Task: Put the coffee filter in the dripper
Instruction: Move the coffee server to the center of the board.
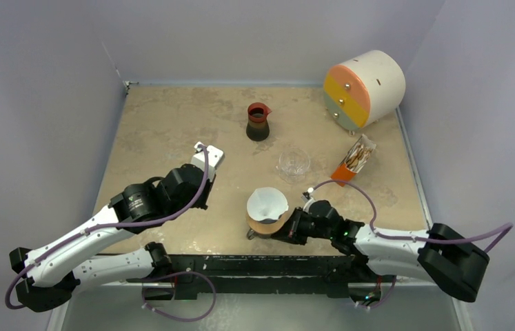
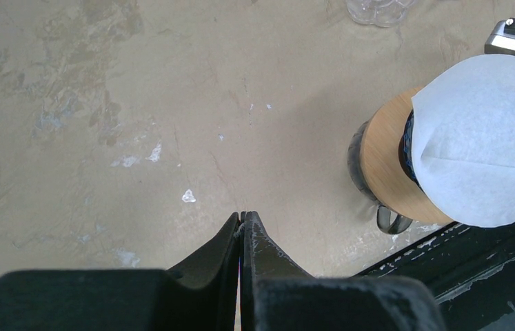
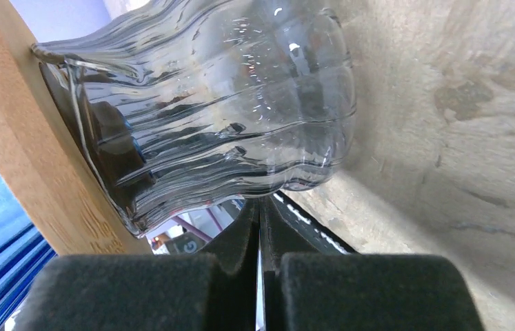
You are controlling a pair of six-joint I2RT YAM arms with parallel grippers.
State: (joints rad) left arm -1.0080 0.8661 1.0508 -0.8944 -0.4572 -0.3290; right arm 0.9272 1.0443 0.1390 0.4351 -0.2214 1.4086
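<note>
The white paper coffee filter [image 1: 267, 203] sits open-side up in the dripper near the table's front edge. The dripper shows only as a deep-blue sliver [image 2: 407, 143] under the filter [image 2: 482, 138]. It rests on a tan wooden ring [image 2: 385, 169] on top of a ribbed glass cup [image 3: 227, 117]. My right gripper [image 3: 261, 204] is shut and empty, low at the table, with its tips against the base of that glass cup. It shows just right of the cup in the top view [image 1: 285, 230]. My left gripper [image 2: 243, 216] is shut and empty above bare table, left of the dripper.
A dark carafe with a red rim [image 1: 258, 121] stands at the back centre. A second clear glass cup [image 1: 294, 164] stands behind the dripper. An orange holder with sticks [image 1: 353, 161] lies at the right. A round drawer unit [image 1: 365, 86] is at the back right.
</note>
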